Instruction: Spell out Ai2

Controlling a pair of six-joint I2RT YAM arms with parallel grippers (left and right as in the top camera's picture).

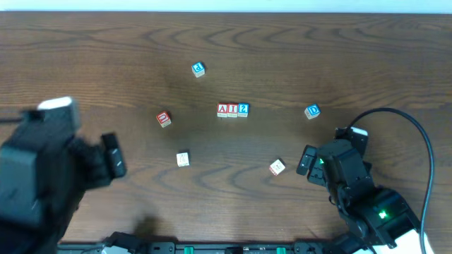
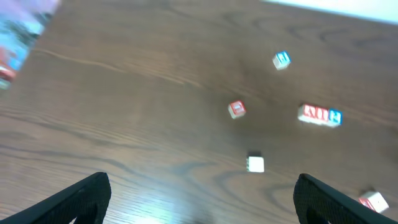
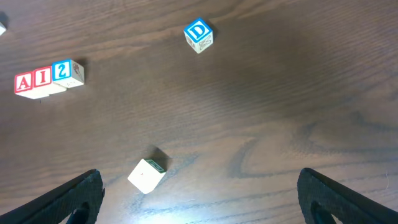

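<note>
A dark brown wood-grain table (image 1: 226, 42) filled the overhead view. The bulky black left arm (image 1: 35, 176) sat at the lower left edge, and the black right arm (image 1: 360, 190), with green lights, sat at the lower right. A black cable (image 1: 421, 141) looped behind the right arm.

The left gripper (image 2: 208, 199) hovered above bare wood with its fingers spread wide and nothing between them. The right gripper (image 3: 205, 199) was likewise wide open and empty.

Near the table's middle, well apart from both grippers, a row of three blocks (image 1: 233, 109) lay side by side, touching. It read, from left to right, a red-framed A block (image 3: 23, 82), a red-framed I block (image 3: 42, 78) and a blue-framed 2 block (image 3: 62, 70). All three were pale wooden cubes with the characters facing up.

Five loose cubes lay scattered around the row:
- A blue D block (image 1: 313, 111) lay to its right.
- A blue block (image 1: 198, 68) lay above and to its left; its character was too small to read.
- A red block (image 1: 164, 118) lay to its left.
- One pale block (image 1: 183, 159) lay nearer the left arm.
- Another pale block (image 1: 277, 167) lay just beside the right gripper.
</note>
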